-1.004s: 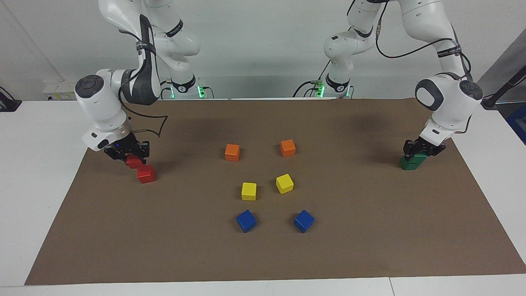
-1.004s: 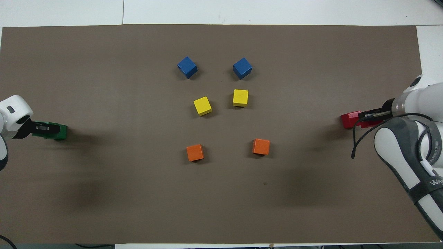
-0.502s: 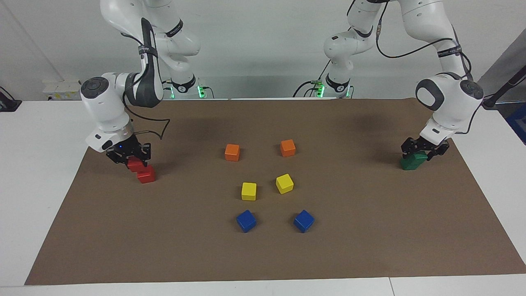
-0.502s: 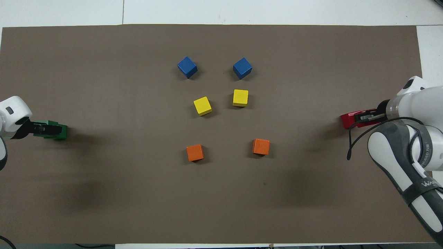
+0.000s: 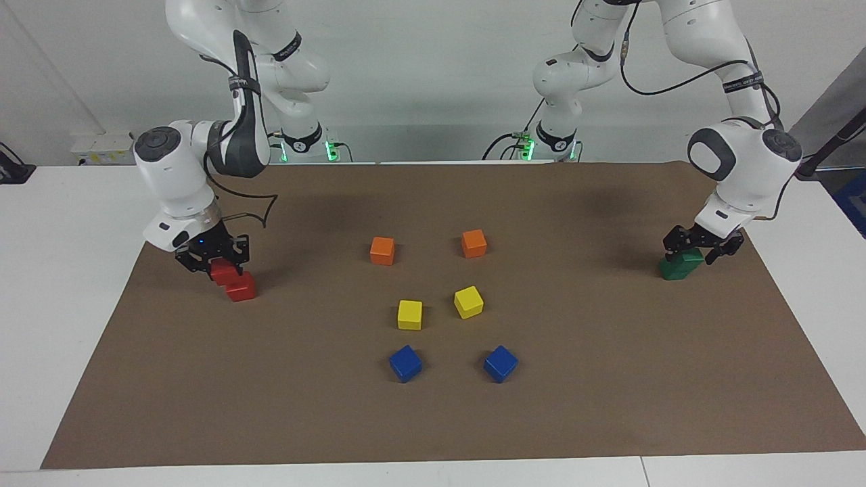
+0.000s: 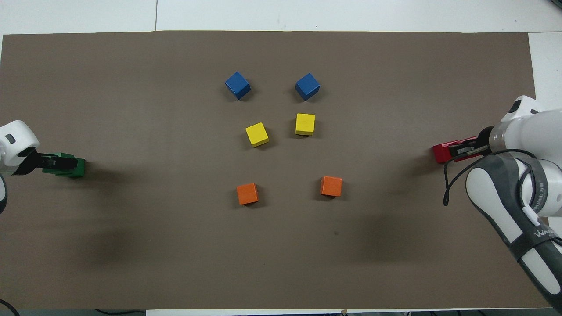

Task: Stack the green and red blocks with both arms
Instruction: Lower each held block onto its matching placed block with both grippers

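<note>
My right gripper [image 5: 211,260] is shut on a red block [image 5: 222,272] at the right arm's end of the mat. It holds the block low, against the upper edge of the second red block [image 5: 241,288], which lies on the mat. In the overhead view the red blocks [image 6: 441,152] show partly under that gripper [image 6: 463,149]. My left gripper [image 5: 701,247] is open over a green block [image 5: 690,256] at the left arm's end. That block lies tilted on the second green block [image 5: 671,270]. The green blocks [image 6: 72,167] also show in the overhead view.
Two orange cubes [image 5: 382,250] [image 5: 473,243], two yellow cubes [image 5: 409,314] [image 5: 468,302] and two blue cubes [image 5: 405,363] [image 5: 500,363] lie in pairs at the middle of the brown mat [image 5: 609,406].
My right gripper has lowered slightly with its red block toward the lower red block. My left gripper has shifted slightly up and toward the mat's edge, letting go of its green block.
</note>
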Robot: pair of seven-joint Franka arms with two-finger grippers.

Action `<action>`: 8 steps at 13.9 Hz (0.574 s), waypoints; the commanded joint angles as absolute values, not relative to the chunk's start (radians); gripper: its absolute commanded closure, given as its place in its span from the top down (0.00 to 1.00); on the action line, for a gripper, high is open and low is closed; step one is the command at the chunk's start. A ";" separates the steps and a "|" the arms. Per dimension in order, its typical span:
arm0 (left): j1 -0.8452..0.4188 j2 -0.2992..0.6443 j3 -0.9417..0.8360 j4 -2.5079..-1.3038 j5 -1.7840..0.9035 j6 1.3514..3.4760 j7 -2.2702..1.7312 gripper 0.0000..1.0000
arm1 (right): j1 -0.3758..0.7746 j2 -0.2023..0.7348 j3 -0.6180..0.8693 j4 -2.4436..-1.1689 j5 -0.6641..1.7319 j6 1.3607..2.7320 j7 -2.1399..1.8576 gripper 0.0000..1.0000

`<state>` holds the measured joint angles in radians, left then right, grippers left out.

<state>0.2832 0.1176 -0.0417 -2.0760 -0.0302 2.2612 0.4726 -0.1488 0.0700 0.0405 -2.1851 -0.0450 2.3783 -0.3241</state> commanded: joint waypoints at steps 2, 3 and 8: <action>0.281 0.127 -0.044 -1.913 -0.032 2.091 0.494 1.00 | -0.138 0.078 0.043 -2.194 0.044 2.405 -0.328 0.00; 0.276 0.120 -0.044 -1.901 -0.032 2.074 0.494 1.00 | -0.138 0.083 0.043 -2.194 0.048 2.405 -0.331 0.00; 0.224 0.087 -0.052 -1.787 -0.032 1.959 0.304 1.00 | -0.146 0.083 0.043 -2.195 0.048 2.407 -0.351 0.00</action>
